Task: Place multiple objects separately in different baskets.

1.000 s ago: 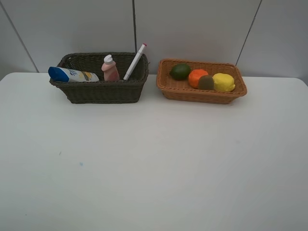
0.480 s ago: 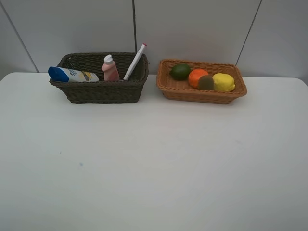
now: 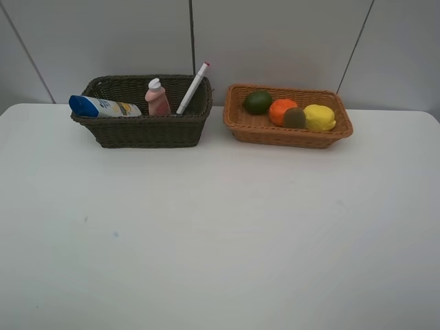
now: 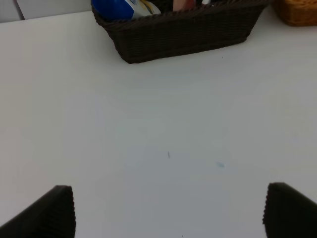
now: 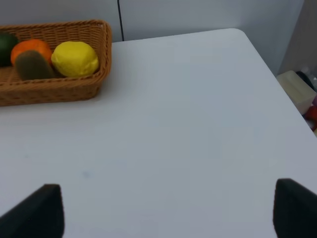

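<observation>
White desk (image 3: 220,234) bare. Dark brown wicker basket (image 3: 144,127) holds bottles, marker; light tan wicker basket (image 3: 289,130) holds four fruits. Sorting looks complete. Both arms' fingers spread wide, empty; keep them withdrawn, clear of baskets.

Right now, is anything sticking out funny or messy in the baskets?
Only a little. The blue-capped bottle lies over the dark basket's rim, and the marker leans up above it. Nothing looks spilled or broken.

Bottles, marker in dark basket (image 3: 144,130); fruit in tan basket (image 3: 285,134).
</observation>
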Controlling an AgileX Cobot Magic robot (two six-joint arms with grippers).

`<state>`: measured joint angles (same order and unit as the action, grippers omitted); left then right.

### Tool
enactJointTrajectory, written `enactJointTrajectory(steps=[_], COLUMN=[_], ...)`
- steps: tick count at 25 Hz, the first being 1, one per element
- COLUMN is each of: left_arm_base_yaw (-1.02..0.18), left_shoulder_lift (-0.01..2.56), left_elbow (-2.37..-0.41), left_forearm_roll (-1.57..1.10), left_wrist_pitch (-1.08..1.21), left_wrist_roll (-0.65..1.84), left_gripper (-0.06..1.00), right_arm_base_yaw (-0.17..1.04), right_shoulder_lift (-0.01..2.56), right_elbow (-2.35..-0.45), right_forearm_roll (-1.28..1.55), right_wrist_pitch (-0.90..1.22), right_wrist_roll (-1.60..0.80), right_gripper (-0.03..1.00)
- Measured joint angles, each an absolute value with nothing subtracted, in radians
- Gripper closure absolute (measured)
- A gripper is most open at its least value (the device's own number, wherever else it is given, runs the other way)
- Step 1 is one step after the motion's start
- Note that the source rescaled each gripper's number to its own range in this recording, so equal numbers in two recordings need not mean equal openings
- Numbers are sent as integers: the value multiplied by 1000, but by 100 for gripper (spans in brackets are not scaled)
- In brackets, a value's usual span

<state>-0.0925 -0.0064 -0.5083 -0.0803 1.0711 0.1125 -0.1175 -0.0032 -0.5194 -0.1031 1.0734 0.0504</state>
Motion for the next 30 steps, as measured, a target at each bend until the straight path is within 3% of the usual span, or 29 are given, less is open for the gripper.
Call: enactJointTrajectory(steps=[30], left_arm_base_yaw=[-92], left_shoulder_lift=[-6], left_elbow=[-508], left_forearm_roll=[-80], left_wrist_pitch=[1071], left_wrist_roll=[112], left_gripper=[-6], right_arm_base_yaw=[-117], right_shoulder_lift=[-3], right_elbow=[-519], right_forearm_roll=[-103], right_wrist_pitch=[1071], right_wrist_roll=[50], right_gripper=[-3])
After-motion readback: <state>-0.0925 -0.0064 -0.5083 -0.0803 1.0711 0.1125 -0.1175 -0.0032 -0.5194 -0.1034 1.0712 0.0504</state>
